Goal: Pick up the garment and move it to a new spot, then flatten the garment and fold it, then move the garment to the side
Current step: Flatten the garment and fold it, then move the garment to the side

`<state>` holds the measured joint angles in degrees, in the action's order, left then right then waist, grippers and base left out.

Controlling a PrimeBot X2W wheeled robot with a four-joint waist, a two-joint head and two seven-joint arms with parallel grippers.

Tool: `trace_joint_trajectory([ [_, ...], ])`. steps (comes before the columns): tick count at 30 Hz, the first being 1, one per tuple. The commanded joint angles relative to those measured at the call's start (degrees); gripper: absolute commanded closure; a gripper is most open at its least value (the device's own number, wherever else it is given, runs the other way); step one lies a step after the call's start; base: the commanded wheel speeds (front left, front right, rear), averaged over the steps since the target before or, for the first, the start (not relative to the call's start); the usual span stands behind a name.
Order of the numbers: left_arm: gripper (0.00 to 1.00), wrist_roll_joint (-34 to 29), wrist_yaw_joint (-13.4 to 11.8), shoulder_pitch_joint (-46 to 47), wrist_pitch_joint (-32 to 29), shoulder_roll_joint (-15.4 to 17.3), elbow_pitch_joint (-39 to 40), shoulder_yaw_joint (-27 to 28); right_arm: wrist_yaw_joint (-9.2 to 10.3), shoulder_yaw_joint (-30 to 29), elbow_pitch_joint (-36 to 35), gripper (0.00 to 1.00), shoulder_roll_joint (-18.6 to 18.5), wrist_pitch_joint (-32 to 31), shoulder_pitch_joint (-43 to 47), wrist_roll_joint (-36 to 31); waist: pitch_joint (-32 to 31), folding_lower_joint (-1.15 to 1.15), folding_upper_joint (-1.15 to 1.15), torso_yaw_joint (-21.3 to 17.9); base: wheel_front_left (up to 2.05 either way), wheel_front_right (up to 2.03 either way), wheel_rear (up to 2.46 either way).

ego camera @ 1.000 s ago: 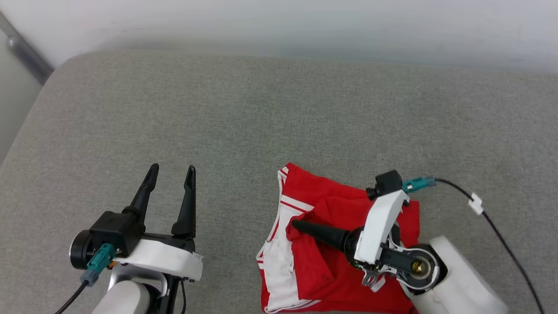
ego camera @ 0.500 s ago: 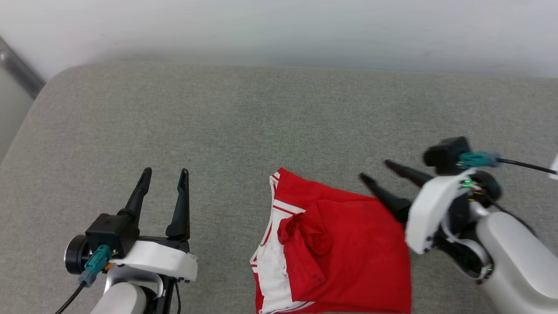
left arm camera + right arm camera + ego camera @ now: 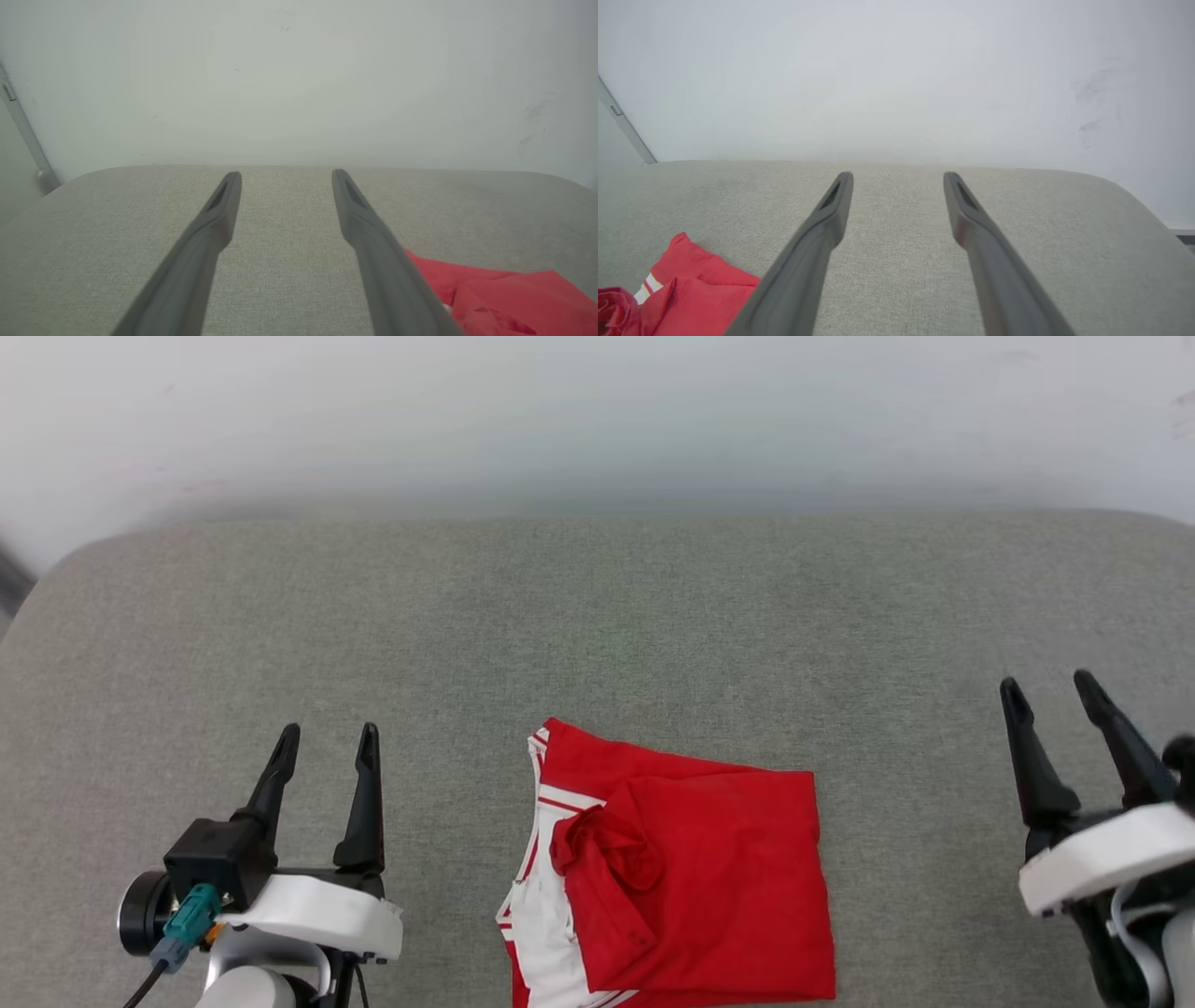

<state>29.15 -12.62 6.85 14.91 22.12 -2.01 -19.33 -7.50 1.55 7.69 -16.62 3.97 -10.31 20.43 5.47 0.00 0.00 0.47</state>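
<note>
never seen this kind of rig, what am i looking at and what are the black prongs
It is a two-armed robot. One picture looks down from its head: the black prongs are its left gripper and right gripper, both open, holding nothing. The other two come from a camera on each wrist, looking along that gripper's fingers. On the grey padded surface between them lies the garment, a roughly folded red shirt with white trim, touched by neither gripper.
</note>
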Motion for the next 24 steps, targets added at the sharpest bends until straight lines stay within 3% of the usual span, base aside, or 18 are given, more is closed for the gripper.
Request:
trace_joint_trajectory([
  [1,0.0,0.17,-0.1,-0.94,0.36,0.28,-0.16,0.23,0.02,-0.84,-1.13,0.0,1.24,1.37,2.23,-1.06,-0.69,0.0,0.0,-0.5,0.0,0.0,0.0],
  [9,0.0,0.81,-0.86,-4.39,-0.16,0.73,-0.56,-0.02,0.02,-1.78,-7.2,0.0,5.26,3.54,12.2,-3.99,-4.07,0.0,0.0,-0.98,0.0,0.0,0.0],
  [24,0.0,1.78,-2.14,-7.36,-0.66,1.32,0.45,0.37,0.02,-2.63,-16.54,0.0,6.38,-2.81,17.49,-5.81,-5.42,0.0,0.0,-1.43,0.0,0.0,0.0],
])
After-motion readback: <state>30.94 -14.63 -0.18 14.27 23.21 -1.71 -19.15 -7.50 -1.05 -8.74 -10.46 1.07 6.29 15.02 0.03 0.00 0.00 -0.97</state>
